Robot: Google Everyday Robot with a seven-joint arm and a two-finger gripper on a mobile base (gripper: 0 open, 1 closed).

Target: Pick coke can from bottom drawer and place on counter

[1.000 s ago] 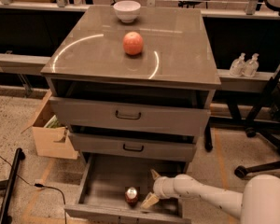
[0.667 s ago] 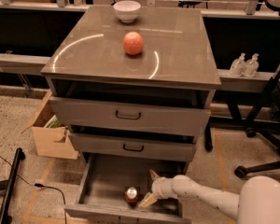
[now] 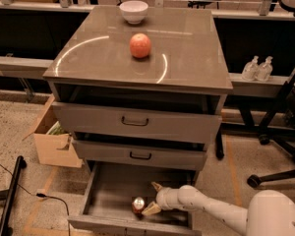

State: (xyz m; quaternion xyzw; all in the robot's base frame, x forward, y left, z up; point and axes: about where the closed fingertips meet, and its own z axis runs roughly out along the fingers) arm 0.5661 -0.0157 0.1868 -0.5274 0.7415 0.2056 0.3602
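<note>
The coke can (image 3: 138, 205) stands upright on the floor of the open bottom drawer (image 3: 108, 200), near its front middle. My gripper (image 3: 153, 198) reaches into the drawer from the right, just right of the can. One tan finger (image 3: 151, 210) lies close beside the can's lower right and the other points up and away, so the fingers are spread open and empty. The counter (image 3: 187, 48) is the glossy grey-brown cabinet top above.
An orange-red apple (image 3: 140, 45) and a white bowl (image 3: 133, 11) sit on the counter. The two upper drawers (image 3: 135, 122) are closed. A cardboard box (image 3: 51, 144) stands at the left, an office chair base (image 3: 280, 146) at the right, and a black pole (image 3: 10, 195) lies on the floor.
My gripper has slid a little left toward the can. The can has not moved.
</note>
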